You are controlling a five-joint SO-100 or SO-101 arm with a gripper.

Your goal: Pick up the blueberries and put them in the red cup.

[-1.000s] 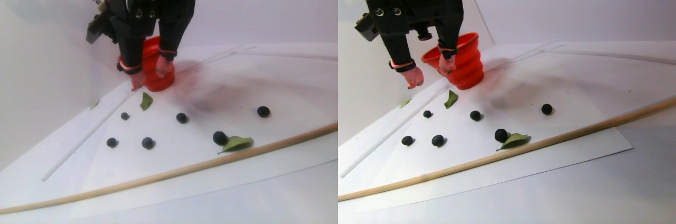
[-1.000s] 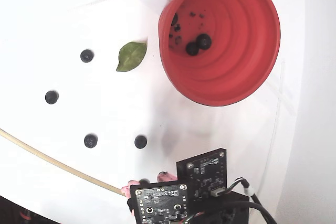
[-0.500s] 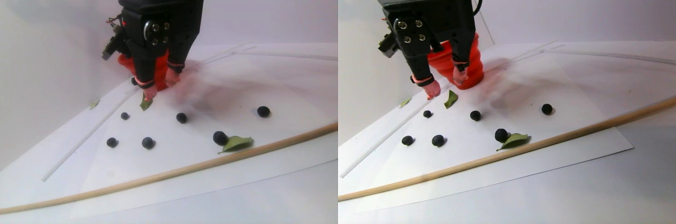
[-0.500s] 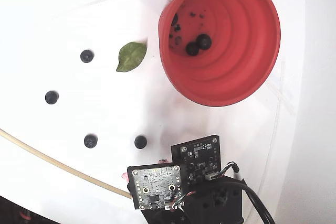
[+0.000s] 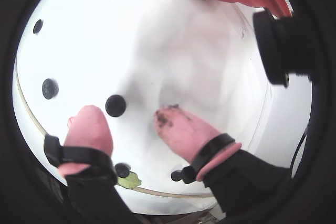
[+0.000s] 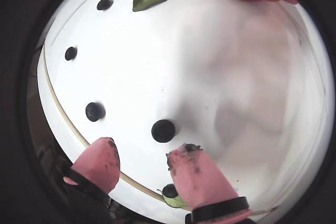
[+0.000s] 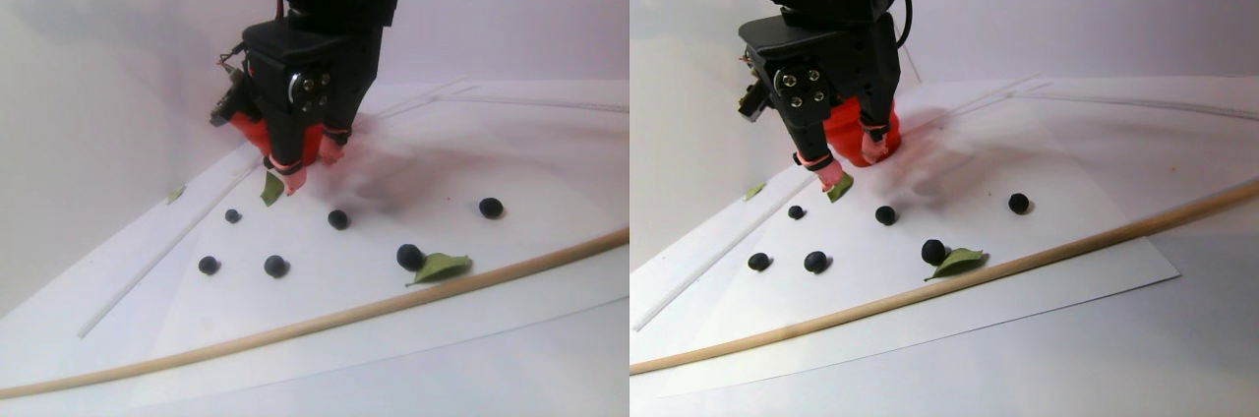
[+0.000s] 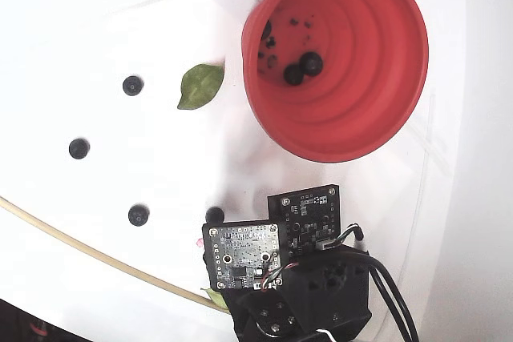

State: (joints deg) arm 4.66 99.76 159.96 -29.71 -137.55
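The fingers (image 5: pixel 131 121) are spread apart and hold nothing, low over the white counter (image 8: pixel 120 6). 1 of the blueberries (image 5: pixel 115 105) lies right between the pink tips. 2 more sit inside the red cup (image 8: pixel 377 54), near the counter's back edge. Other berries lie loose toward the wooden stick (image 7: pixel 295 327), by a green leaf (image 8: pixel 200 86).

The black gripper (image 7: pixel 307 167) hangs with its pink-tipped fingers (image 7: pixel 292 178) apart, low over the white sheet (image 7: pixel 511 289) and in front of the red cup (image 7: pixel 258 132) (mostly hidden behind it). Six blueberries (image 7: pixel 338 219) lie scattered below. One green leaf (image 7: pixel 271 189) sits near the fingertips, another (image 7: pixel 440 265) touches a berry beside the wooden rod (image 7: pixel 325 319).
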